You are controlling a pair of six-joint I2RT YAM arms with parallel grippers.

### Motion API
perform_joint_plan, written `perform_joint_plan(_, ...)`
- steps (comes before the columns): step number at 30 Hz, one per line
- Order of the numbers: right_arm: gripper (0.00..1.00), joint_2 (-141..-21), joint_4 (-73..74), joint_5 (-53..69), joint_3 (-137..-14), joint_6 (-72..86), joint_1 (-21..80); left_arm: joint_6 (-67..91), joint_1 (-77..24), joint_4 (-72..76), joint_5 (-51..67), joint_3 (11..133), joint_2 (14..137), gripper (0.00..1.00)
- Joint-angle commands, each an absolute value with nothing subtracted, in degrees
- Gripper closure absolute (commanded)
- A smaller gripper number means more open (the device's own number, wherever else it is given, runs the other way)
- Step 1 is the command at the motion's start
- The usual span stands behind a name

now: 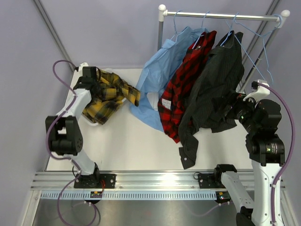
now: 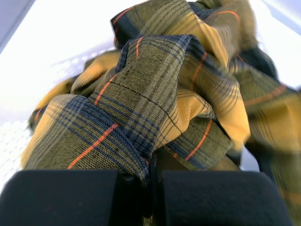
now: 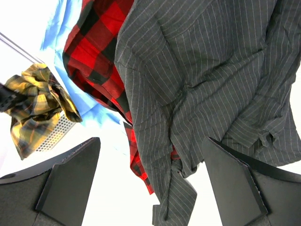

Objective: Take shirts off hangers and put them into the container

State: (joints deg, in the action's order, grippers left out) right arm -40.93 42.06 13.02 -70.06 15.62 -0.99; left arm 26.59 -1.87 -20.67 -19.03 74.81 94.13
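The left end effector (image 2: 151, 181) is clenched on a fold of the yellow plaid shirt (image 1: 109, 96) at the far left corner of the desk (image 1: 127, 141). The bunched cloth lies ahead of and under its fingers, over the container (image 3: 55, 133), whose perforated wall barely shows beneath it. One end of the shirt trails rightward past the rim, so letting go here would probably leave that part hanging outside. The right end effector (image 3: 150, 160) is spread wide and holds nothing. It faces the dark striped shirt (image 1: 216, 94), which hangs lengthwise from its hanger (image 1: 233, 29) on the rail (image 1: 221, 16). That arm is plainly the nearer one for this shirt.
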Motion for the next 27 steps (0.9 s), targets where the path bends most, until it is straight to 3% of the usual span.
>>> perform_joint_plan(1,0.01,-41.4,43.6,12.3,-72.2,14.6,-0.4,24.2,-1.6,-16.7,-16.4,79.4,101.3,1.00)
perform_joint_plan(8,0.00,-41.6,44.6,11.4,-72.9,14.9,-0.4,24.5,-1.5,-19.9,-16.1,79.3,110.6,1.00)
perform_joint_plan(11,0.01,-41.5,44.5,11.5,-72.7,15.0,-0.4,25.5,-1.2,-20.7,-16.7,78.6,107.6,0.98)
perform_joint_plan(14,0.01,-41.3,44.3,11.5,-73.3,14.9,-0.4,25.1,-1.2,-20.7,-17.1,79.1,99.3,0.60)
perform_joint_plan(15,0.00,-41.2,44.1,11.5,-73.3,14.8,-0.4,24.9,-1.2,-20.9,-17.1,79.6,97.2,0.38)
perform_joint_plan(19,0.01,-41.2,43.4,12.0,-73.0,14.8,-0.4,24.8,-1.4,-24.5,-17.2,84.0,89.5,0.06)
perform_joint_plan(27,0.01,-41.0,42.1,14.0,-71.3,15.6,-0.4,31.7,-11.9,-28.0,-17.1,78.9,78.0,0.01)
